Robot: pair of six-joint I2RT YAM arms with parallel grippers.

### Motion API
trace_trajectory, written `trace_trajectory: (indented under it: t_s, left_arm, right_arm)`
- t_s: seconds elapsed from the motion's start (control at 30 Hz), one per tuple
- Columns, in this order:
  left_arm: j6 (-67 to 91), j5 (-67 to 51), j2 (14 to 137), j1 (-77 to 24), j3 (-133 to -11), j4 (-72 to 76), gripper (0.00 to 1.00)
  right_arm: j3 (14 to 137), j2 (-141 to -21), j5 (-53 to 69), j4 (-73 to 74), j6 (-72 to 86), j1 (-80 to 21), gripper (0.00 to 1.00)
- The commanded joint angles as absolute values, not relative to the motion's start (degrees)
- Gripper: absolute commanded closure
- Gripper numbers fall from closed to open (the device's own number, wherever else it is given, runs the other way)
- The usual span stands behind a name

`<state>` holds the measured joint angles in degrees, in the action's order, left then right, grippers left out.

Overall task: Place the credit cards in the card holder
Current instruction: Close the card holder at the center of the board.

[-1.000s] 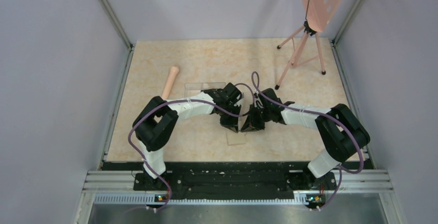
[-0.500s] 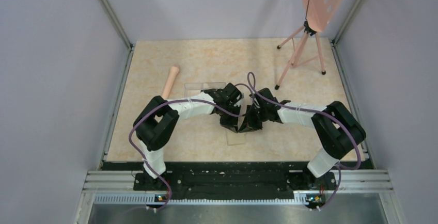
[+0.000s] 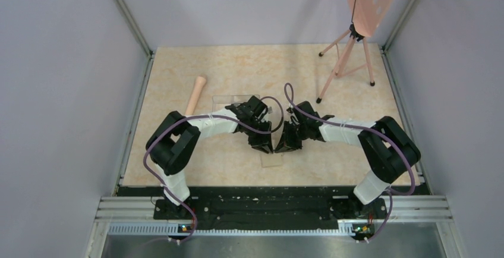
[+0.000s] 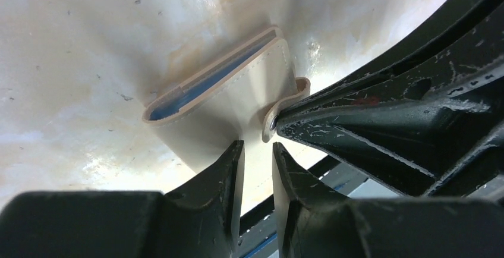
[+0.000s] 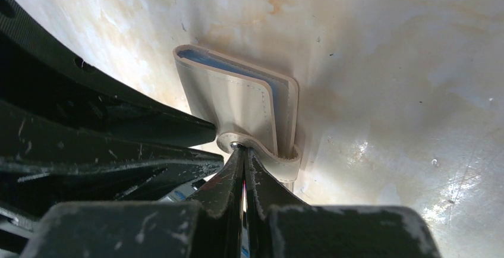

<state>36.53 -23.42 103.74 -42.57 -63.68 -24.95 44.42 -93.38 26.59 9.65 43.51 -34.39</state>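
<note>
The tan card holder point(image 4: 235, 100) lies folded shut on the table, its grey-blue inside showing along the open edge. It also shows in the right wrist view point(image 5: 232, 100). My left gripper point(image 4: 257, 148) has a narrow gap between its fingers, tips at the holder's near face, with nothing clamped. My right gripper point(image 5: 243, 151) is shut, tips touching the metal snap on the clasp tab point(image 5: 279, 158). In the top view the left gripper point(image 3: 263, 144) and right gripper point(image 3: 280, 144) meet over the holder, whose front part shows. No credit cards are visible.
A clear plastic box point(image 3: 236, 100) lies behind the left gripper. The tan card holder point(image 3: 272, 158) lies in front of the grippers. A wooden stick point(image 3: 195, 93) lies at the back left. A pink tripod point(image 3: 347, 62) with a board stands at the back right.
Both grippers have shifted slightly left and drawn closer together over the holder. The left arm's elbow has swung left.
</note>
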Motion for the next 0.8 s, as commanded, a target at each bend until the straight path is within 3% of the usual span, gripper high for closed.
trace_trajectory:
  t_s: [0.0, 0.27, 0.47, 0.77]
  left_arm:
    - [38.7, -27.8, 102.7, -41.7, -62.0, -19.2, 0.71]
    - [39.2, -27.8, 104.3, -41.5, -61.4, -16.9, 0.74]
    - [38.5, -26.7, 104.5, -41.4, -62.1, -16.7, 1.0]
    - [37.7, -25.0, 103.5, -41.4, -62.7, -19.3, 1.0]
  right_arm:
    - [44.7, -94.9, 23.5, 11.8, 41.5, -35.3, 1.0]
    - [44.1, -94.8, 24.2, 11.5, 41.3, -35.3, 1.0]
    - [44.1, -94.9, 24.6, 11.4, 41.3, -35.3, 1.0]
    - [45.7, -92.5, 24.9, 12.0, 40.7, -35.3, 1.0]
